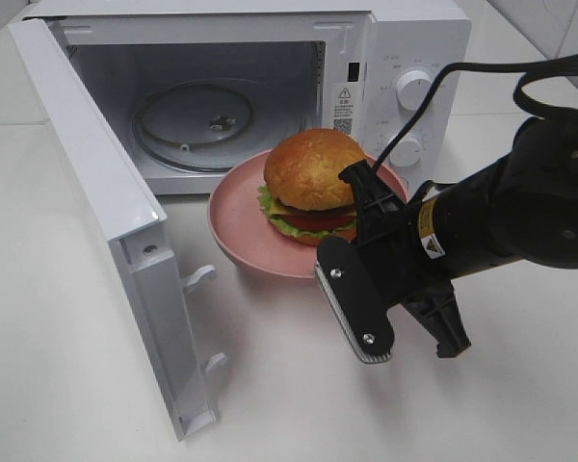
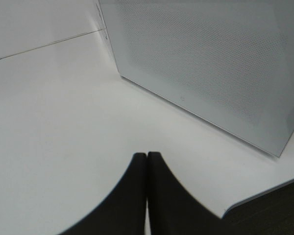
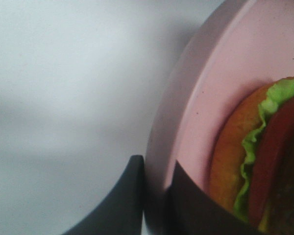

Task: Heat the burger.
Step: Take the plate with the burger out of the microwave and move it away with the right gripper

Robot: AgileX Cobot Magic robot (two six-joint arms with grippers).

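With the right gripper [image 3: 154, 196] pinching the near-right rim of the pink plate [image 1: 241, 241] (just outside the open microwave [image 1: 366, 58]), any tilt could slide the burger [image 1: 313, 185] off.

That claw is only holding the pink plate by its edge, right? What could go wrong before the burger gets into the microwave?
The right gripper pinches only the plate rim, so the plate could tip or slip out. The burger sits loose on it and might slide off if it tilts. The plate's far edge may also catch the microwave sill on the way to the glass turntable.
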